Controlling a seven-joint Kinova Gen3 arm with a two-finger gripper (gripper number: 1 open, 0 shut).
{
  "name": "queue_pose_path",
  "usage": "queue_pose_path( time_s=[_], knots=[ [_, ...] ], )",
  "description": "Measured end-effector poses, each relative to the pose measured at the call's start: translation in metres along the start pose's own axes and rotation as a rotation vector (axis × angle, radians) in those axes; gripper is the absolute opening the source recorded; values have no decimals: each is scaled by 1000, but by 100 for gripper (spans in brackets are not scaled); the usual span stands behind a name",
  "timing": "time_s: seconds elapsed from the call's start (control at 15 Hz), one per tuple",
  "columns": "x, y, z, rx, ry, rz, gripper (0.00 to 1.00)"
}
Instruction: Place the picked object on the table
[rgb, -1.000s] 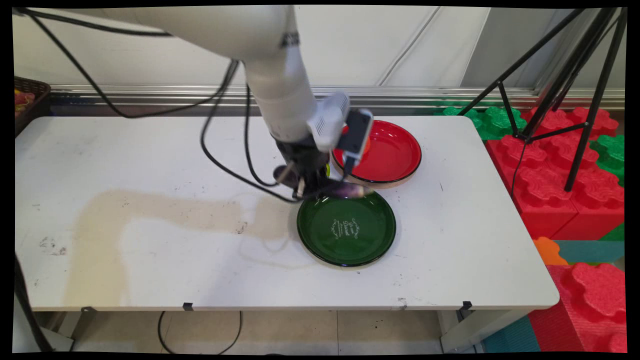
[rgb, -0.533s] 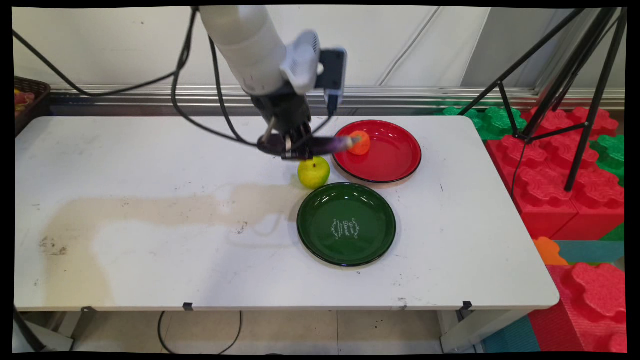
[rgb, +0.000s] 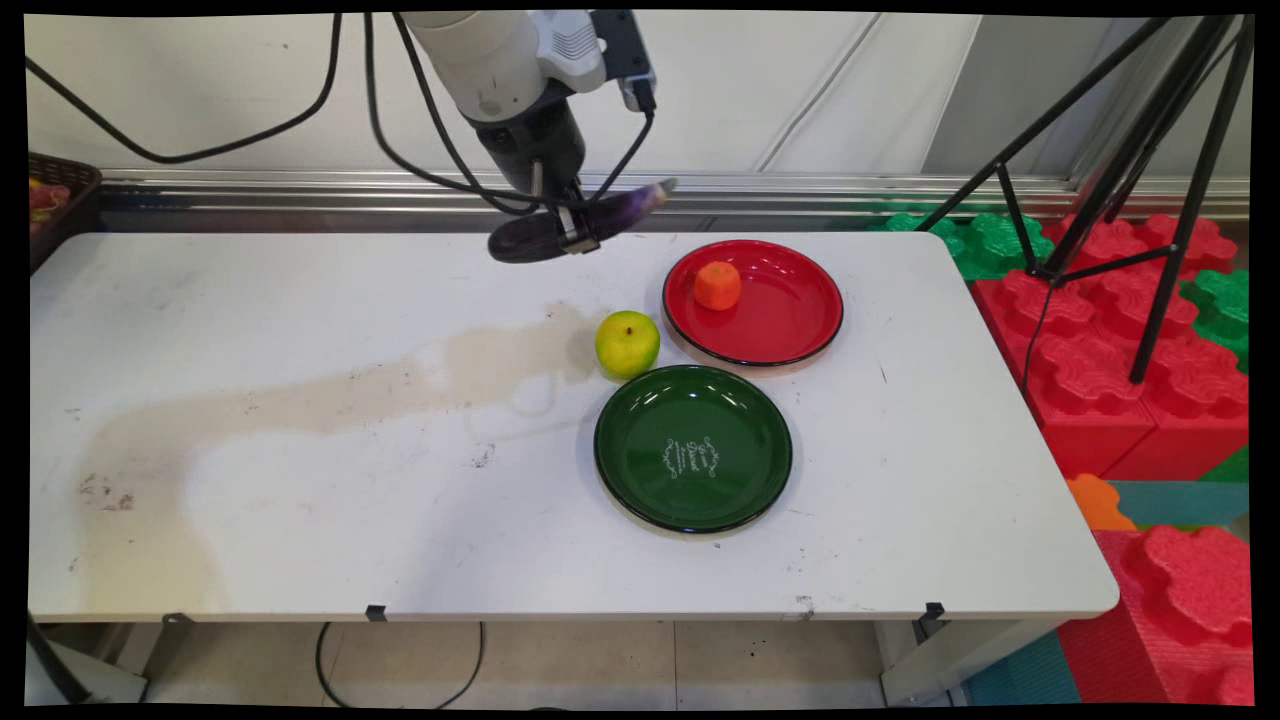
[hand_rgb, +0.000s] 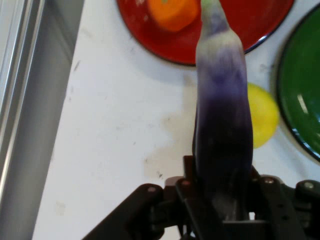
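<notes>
Aloft near the desk's (rgb: 300, 520) far edge, gripper (rgb: 566, 228) pinches an eggplant (rgb: 590, 222) mid-length, long axis level, pale tip toward the red plate (rgb: 800, 335).

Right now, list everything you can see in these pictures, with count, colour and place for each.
eggplant: one, purple, held in the air above the table's far edge, lying roughly level
red plate: one, far right of the table's middle
orange fruit: one, on the red plate, at its left side
green plate: one, dark green with white lettering, nearer than the red plate
yellow-green fruit: one, on the table left of where the two plates meet
table: one, white, stained
tripod: one, black, right of the table
foam blocks: several, red and green, right of the table
basket: one, dark, far left
end effector: one, black, shut on the eggplant
</notes>
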Motion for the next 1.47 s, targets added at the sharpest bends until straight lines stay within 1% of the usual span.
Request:
queue_pose_path(
  time_s=[0.13,0.27,0.4,0.6,0.87,1.07,1.47],
  knots=[
    [-4,-12,12,6,-22,-72,0],
    [-8,-20,22,5,-40,-122,0],
    [-15,-29,36,-1,-64,-186,0],
    [-22,-39,60,-12,-99,-257,0],
    [-26,-48,85,-28,-124,-306,0],
    [-28,-55,110,-44,-146,-341,0],
    [-25,-63,153,-72,-174,-373,0]
  ],
)
